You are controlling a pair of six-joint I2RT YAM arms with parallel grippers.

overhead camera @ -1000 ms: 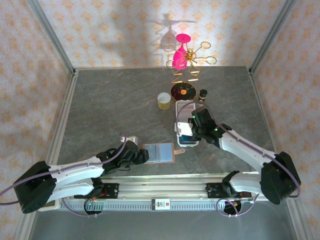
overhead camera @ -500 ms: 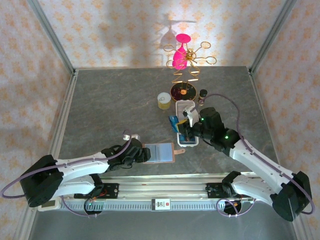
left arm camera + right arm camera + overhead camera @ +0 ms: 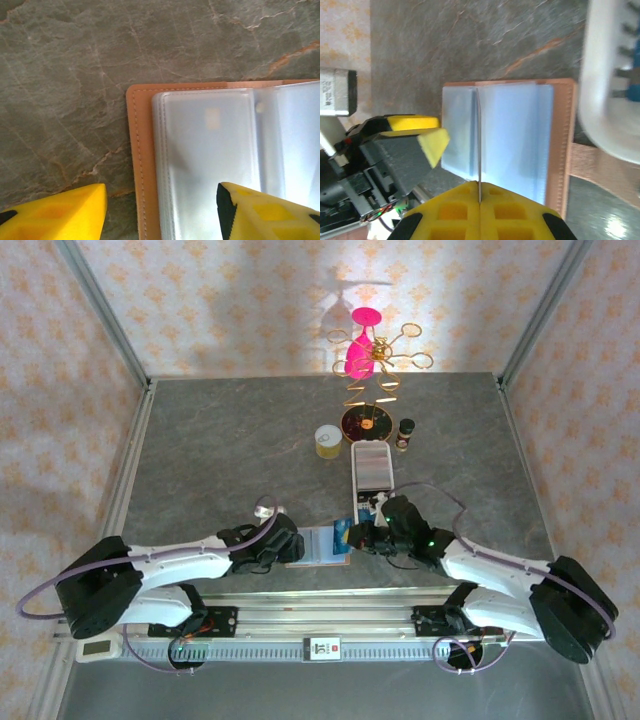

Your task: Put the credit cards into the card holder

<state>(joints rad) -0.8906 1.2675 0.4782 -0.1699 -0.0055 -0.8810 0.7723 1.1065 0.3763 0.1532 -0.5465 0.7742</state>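
Observation:
The tan card holder point(image 3: 318, 543) lies open near the table's front edge, its clear sleeves point(image 3: 210, 150) facing up. My left gripper point(image 3: 290, 545) is open at its left edge. One yellow finger point(image 3: 60, 212) is over the table and the other finger point(image 3: 265, 210) over the sleeves, with the stitched leather edge point(image 3: 137, 150) between them. My right gripper point(image 3: 480, 192) is shut on a blue credit card point(image 3: 343, 533). In the right wrist view the card point(image 3: 479, 145) is edge-on, standing upright over the holder's sleeves point(image 3: 515, 135).
The long white tray point(image 3: 372, 468) stands just behind the holder, close to my right arm, and shows as a white rim point(image 3: 610, 90). Farther back are a yellow can point(image 3: 327, 441), a small dark bottle point(image 3: 405, 432) and a gold wire stand point(image 3: 365, 422) with a pink glass point(image 3: 362, 340).
My right gripper has come away from the white tray, down and left to the card holder, carrying the blue card. My left gripper has stayed at the holder's left edge.

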